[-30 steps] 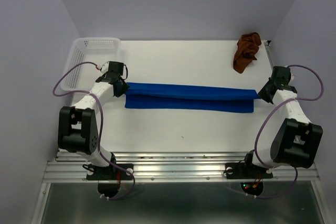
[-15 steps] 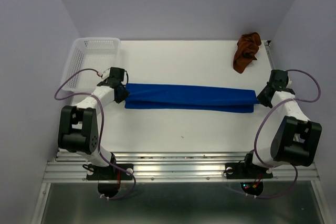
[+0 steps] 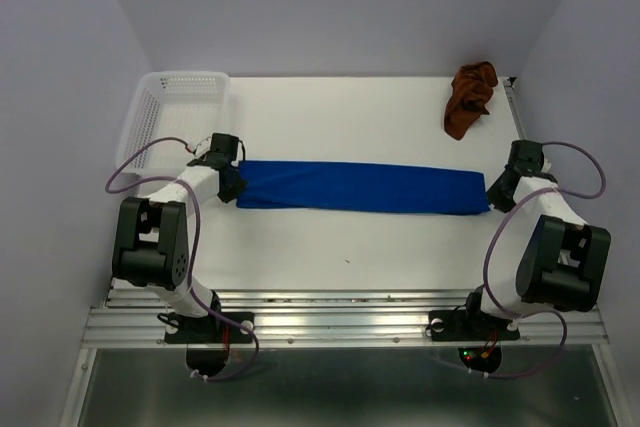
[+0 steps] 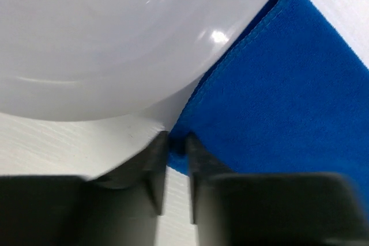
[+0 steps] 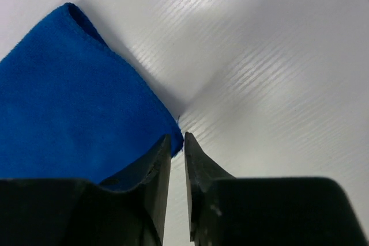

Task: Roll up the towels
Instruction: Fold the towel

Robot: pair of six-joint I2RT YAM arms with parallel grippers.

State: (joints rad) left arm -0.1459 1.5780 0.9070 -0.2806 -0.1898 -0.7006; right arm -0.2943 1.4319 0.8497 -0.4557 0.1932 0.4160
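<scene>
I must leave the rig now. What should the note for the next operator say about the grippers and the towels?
Left gripper: opening at the left corner of the blue towel.
Right gripper: opening at its right corner.
The blue towel lies flat between the arms as a long folded strip.
The brown towel lies crumpled at the far right of the table.
Done: blue towel folded into a strip.
Left: roll both towels; neither is rolled yet.

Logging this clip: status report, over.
Left tool and right tool opening at ends of blue towel. Strip flat, unrolled. Far right, brown towel bunched, clear.
</scene>
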